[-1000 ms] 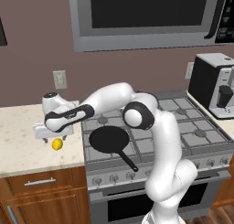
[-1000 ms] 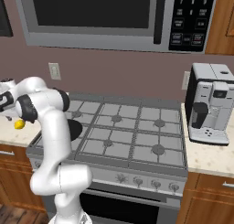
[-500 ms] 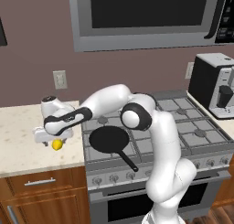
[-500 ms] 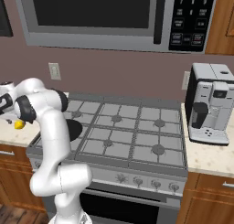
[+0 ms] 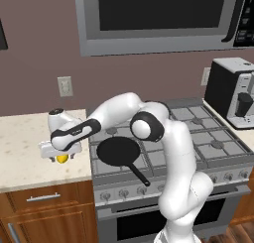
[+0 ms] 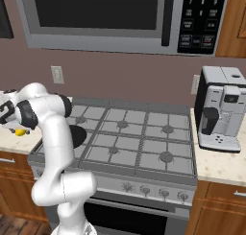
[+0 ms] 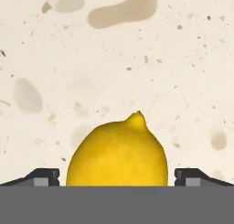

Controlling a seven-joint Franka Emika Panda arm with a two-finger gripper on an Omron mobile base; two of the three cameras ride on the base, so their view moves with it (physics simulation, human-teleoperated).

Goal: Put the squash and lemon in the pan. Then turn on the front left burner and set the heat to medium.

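Looking down along the gripper, you had the jaws spread wide and empty, one dark tip on either side of the lemon, with clear daylight between each tip and the fruit's skin. Over the last second the hand had sunk a little closer to the lemon while the jaws kept their full spread and the fruit did not budge. I judge that you were finishing the descent for the pick and had not yet begun to close. The lemon sat squarely between the jaws on the speckled counter. Its pointed nub aimed straight away from the closing line, toward the top of the hand view. Its long axis therefore seemed to run crosswise to the gap, so a squeeze would likely land on the rounder girth rather than on the ends. From the left base view, the gripper hung right over the lemon. Farther off to the stove side of the jaws, the pan waited on the grate with its handle toward the front edge, nothing visible in it yet.
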